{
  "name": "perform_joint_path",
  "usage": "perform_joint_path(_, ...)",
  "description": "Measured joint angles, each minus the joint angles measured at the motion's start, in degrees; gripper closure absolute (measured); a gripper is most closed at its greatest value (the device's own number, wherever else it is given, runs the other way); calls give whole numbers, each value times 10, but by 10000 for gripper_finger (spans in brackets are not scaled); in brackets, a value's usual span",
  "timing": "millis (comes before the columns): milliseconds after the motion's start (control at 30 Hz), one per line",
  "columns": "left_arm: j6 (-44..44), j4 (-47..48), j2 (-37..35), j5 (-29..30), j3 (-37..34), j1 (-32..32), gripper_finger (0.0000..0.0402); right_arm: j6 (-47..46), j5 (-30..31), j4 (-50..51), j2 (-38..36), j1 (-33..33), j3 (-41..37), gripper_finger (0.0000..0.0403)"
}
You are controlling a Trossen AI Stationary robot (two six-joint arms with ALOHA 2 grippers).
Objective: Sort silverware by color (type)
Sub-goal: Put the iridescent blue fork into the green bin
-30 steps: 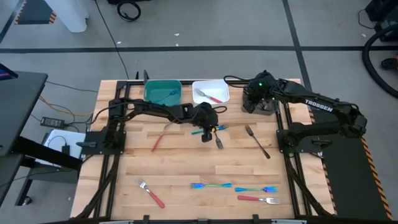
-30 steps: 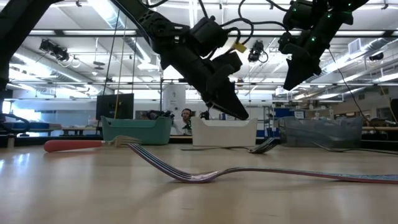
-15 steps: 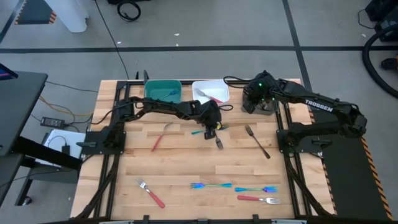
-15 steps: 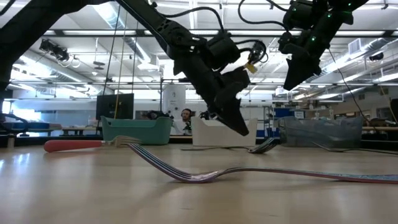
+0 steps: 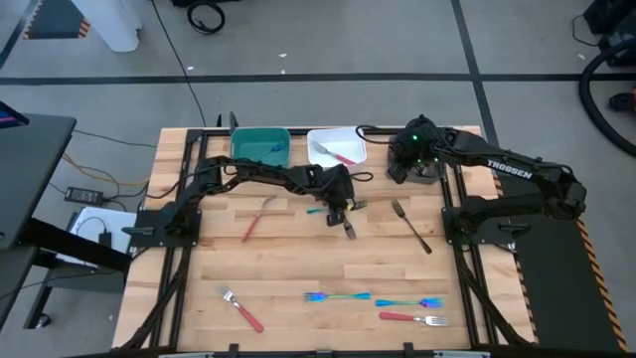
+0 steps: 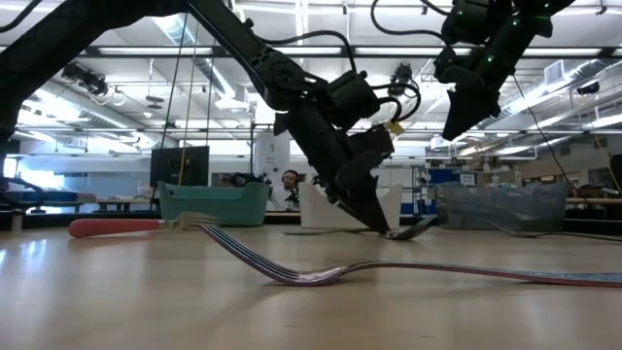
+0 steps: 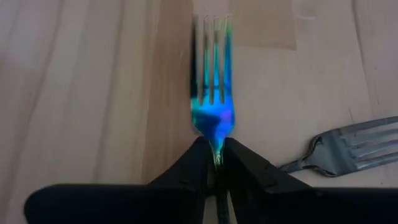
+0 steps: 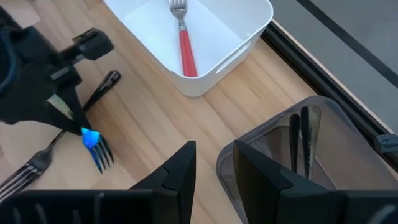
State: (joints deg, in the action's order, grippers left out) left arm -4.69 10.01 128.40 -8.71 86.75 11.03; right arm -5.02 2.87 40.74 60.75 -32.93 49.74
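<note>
Counter [image 5: 298, 259]: wooden planks, forks scattered.
Left tool [image 5: 338, 206]: at centre, fingers part open around the blue-teal fork [image 7: 212, 93] at its neck, low over the counter.
Right tool [image 5: 405, 167]: at 1 o'clock, fingers parted, empty, above the grey bin [image 8: 323, 155].

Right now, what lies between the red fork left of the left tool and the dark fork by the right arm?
High view: the left tool on a blue fork, then a grey fork.
</note>
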Motion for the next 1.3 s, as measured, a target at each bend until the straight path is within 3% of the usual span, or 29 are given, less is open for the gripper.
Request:
perform_joint_path(233, -15, 8, 4, -1, 1, 0, 344, -8, 0, 0, 0, 3, 0, 289)
perform_joint_path(433, -37, 18, 6, 18, 1, -2, 391, -8, 0, 1, 0, 3, 0, 289)
perform_joint_path(1300, -73, 40, -35, 23, -3, 4, 400, -4, 5, 1, 0, 3, 0, 289)
